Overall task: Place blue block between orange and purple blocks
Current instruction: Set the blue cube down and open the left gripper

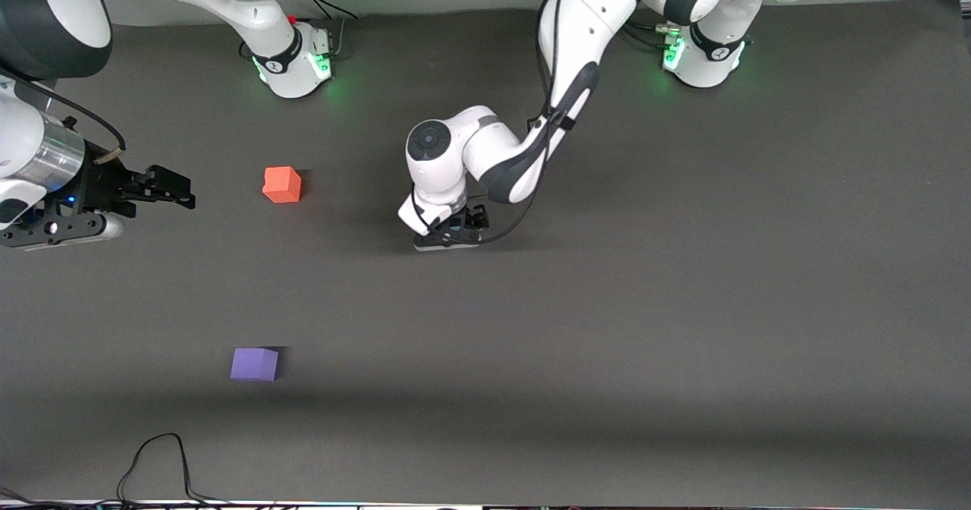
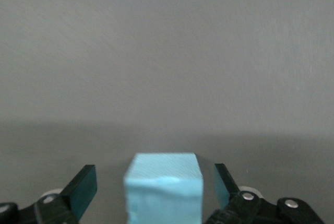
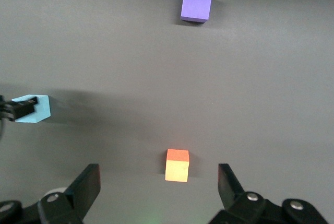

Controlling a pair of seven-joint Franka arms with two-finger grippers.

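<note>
Risk I see: left tool (image 2: pixel 163 195), fingers apart around the blue block (image 2: pixel 164 187), could nudge it when lifting. Right tool (image 3: pixel 159 190), fingers apart, waits over the orange block (image 3: pixel 177 165); the purple block (image 3: pixel 197 4) sits well apart.

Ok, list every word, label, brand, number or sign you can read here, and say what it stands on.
None can be read.
The blue block, orange block and purple block carry no print.
The arm bases show small dark marks on their collars, too small to read.
</note>
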